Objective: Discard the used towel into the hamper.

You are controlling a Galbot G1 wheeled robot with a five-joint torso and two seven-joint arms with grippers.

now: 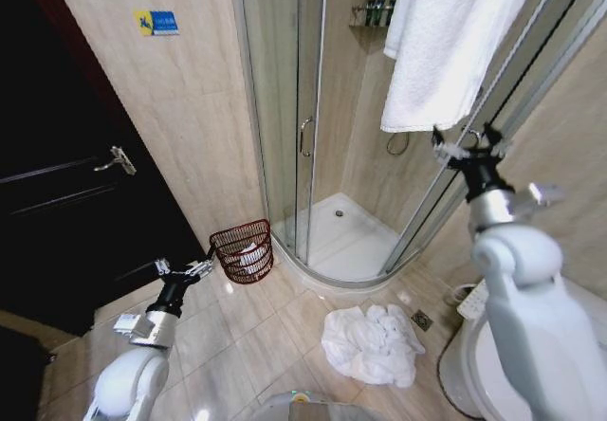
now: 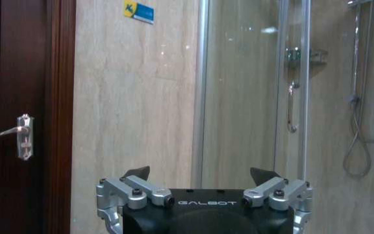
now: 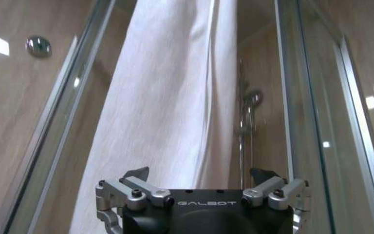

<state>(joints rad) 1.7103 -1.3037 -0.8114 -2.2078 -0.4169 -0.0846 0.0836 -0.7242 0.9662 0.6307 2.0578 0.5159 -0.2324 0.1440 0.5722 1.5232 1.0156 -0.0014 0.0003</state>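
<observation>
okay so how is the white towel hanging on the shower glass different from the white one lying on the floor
The hanging towel drapes flat and smooth over the shower enclosure's glass; the floor towel lies crumpled in a heap on the tiles. The hanging towel is up high, with the open right gripper raised just below its lower edge; the floor towel sits low beside the shower tray, apart from both grippers. The hanging towel looks larger as spread out. Both are white.
</observation>
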